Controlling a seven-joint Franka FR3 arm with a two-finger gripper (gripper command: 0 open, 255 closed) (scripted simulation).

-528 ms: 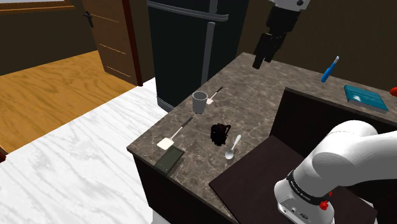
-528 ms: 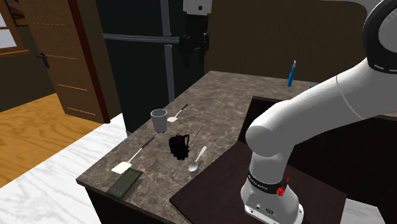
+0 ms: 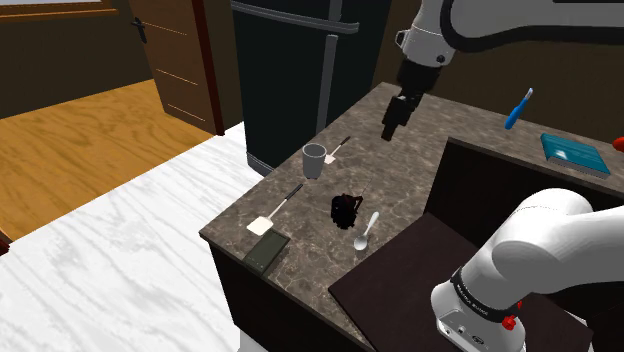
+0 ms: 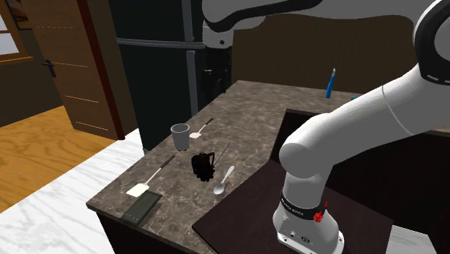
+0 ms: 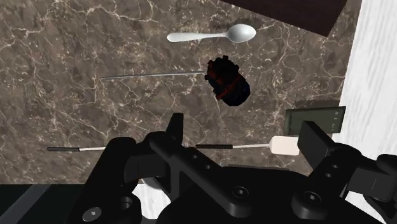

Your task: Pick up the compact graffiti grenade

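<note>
The grenade (image 3: pixel 345 209) is a small black lump with red marks, lying on the dark marble counter (image 3: pixel 425 160) between a grey cup and a white spoon. It also appears in the second exterior view (image 4: pixel 203 165) and in the wrist view (image 5: pixel 228 81), ahead of the fingers. My gripper (image 3: pixel 389 128) hangs well above the counter, farther back than the grenade, and points down. In the wrist view the gripper (image 5: pixel 247 130) is open, its two black fingers standing wide apart with nothing between them.
A white spoon (image 3: pixel 366 232) lies next to the grenade and a grey cup (image 3: pixel 315 160) stands behind it. A white-bladed spatula (image 3: pixel 277 208) and a dark flat device (image 3: pixel 266 251) lie near the counter's front corner. A blue toothbrush (image 3: pixel 518 108) and blue box (image 3: pixel 574 153) sit at the back. A dark fridge (image 3: pixel 300 70) flanks the counter.
The arm has come down and toward the shoulder view's left, bringing the gripper lower over the counter and nearer the grenade. The objects have not moved.
</note>
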